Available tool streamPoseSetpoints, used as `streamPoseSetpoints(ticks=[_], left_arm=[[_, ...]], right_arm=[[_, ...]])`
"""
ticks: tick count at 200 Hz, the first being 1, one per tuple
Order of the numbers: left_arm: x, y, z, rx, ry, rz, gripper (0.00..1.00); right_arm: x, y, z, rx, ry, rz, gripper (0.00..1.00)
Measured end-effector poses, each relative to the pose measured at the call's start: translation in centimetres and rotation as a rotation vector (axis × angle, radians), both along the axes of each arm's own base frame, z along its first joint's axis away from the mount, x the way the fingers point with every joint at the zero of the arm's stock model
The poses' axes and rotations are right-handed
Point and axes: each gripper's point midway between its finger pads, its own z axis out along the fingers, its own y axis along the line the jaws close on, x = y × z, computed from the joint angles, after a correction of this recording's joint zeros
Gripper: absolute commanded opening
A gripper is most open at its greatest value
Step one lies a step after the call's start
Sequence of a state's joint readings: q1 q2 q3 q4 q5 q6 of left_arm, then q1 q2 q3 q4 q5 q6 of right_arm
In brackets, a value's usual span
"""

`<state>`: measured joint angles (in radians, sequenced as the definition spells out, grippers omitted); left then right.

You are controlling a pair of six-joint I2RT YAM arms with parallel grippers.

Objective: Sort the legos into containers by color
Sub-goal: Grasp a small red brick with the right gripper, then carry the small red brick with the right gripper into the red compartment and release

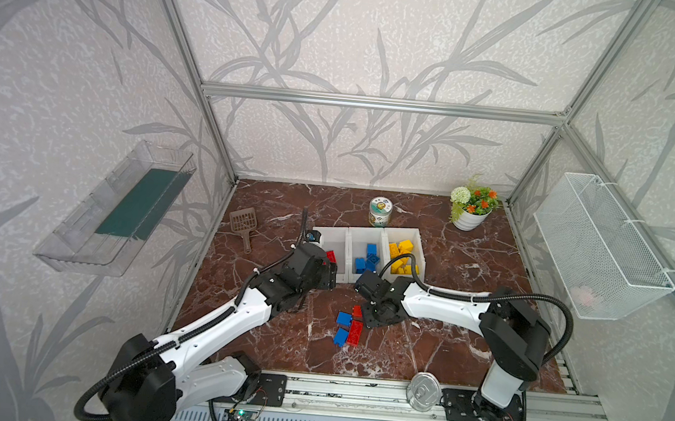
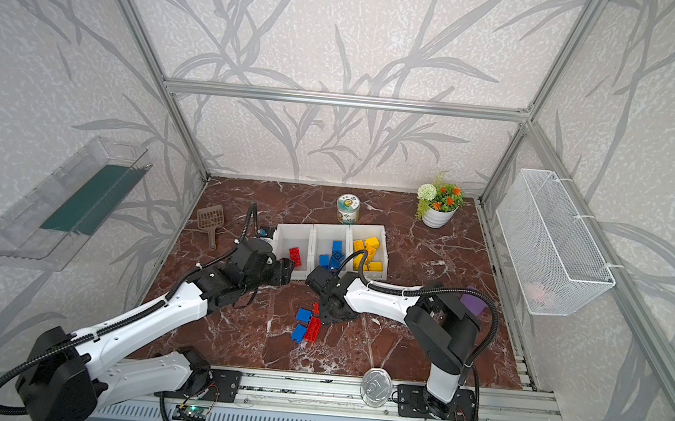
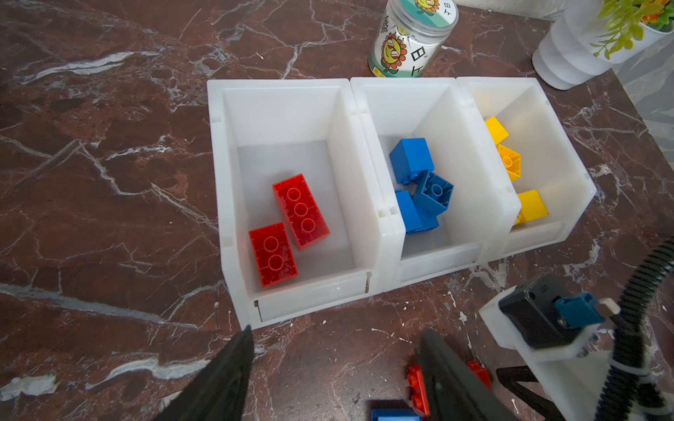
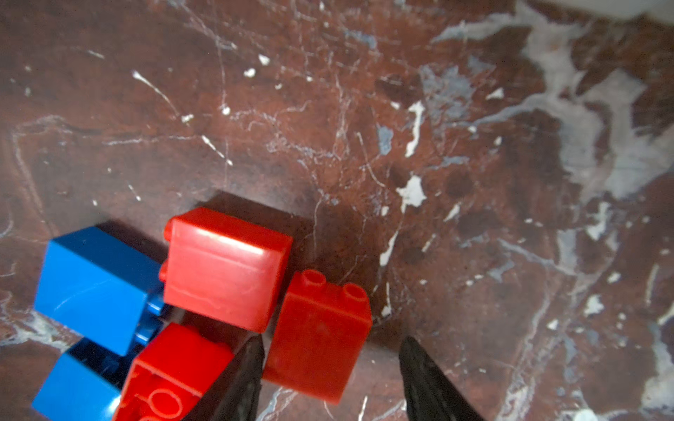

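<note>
The right hand (image 4: 332, 342), jaws apart and empty over the small red brick (image 4: 321, 324), should drop squarely before closing.

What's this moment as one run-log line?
left pincer: open, empty, near bins | right pincer: open, straddling red brick on table | loose bricks: red, blue | bins: partly filled by color

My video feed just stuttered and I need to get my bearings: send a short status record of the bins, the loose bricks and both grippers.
left bin: two red bricks
middle bin: blue bricks
right bin: yellow bricks
table: loose cluster, three red and two blue visible
left gripper: open, empty, in front of left bin
right gripper: open, jaws astride one loose red brick, not yet closed
</note>
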<state>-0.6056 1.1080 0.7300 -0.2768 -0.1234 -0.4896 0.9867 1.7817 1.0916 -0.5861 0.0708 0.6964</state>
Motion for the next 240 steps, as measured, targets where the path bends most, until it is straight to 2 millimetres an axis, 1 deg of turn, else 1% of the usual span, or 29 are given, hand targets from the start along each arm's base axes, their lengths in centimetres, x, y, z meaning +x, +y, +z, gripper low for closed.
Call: streamPoseSetpoints(ticks=[24,73,90,116,147,161,179,193,227,240], left_arm=[[0.0,0.0,0.1,-0.003,-0.003,0.001,0.74],[0.0,0.1,0.1,-0.003,-0.003,0.002,0.74],[0.0,0.1,0.1,-0.002,-0.003,0.004,0.74],[-0.1,0.2,0.2,-0.001,-0.006,0.007,0.74],[-0.5,0.7,0.3,-0.008,-0.012,0.022,0.74],[-0.7,1.0,0.3,-0.010,-0.013,0.033,0.74],[-1.1,1.5,0.1,-0.009,-0.014,0.048,0.74],[-1.5,1.9,0.0,-0.008,-0.015,0.058,0.74],[-2.1,2.8,0.6,-0.009,-0.032,0.079,0.74],[-2.4,3.1,0.9,-0.017,-0.042,0.084,0.74]], right_arm=[[0.0,-0.4,-0.1,-0.016,-0.001,-0.010,0.54],[0.1,-0.4,-0.2,-0.020,-0.004,-0.012,0.37],[0.1,-0.4,-0.4,-0.023,-0.003,-0.011,0.33],[0.1,-0.4,-0.4,-0.022,-0.004,-0.010,0.30],[0.1,-0.4,-0.3,-0.025,-0.006,-0.002,0.29],[0.1,-0.7,0.1,-0.035,-0.013,0.008,0.29],[0.6,-0.5,1.5,-0.040,-0.037,0.035,0.29],[1.5,0.4,3.5,-0.020,-0.074,0.060,0.29],[5.3,4.2,10.0,0.091,-0.217,0.125,0.29],[6.8,5.8,12.0,0.124,-0.266,0.152,0.30]])
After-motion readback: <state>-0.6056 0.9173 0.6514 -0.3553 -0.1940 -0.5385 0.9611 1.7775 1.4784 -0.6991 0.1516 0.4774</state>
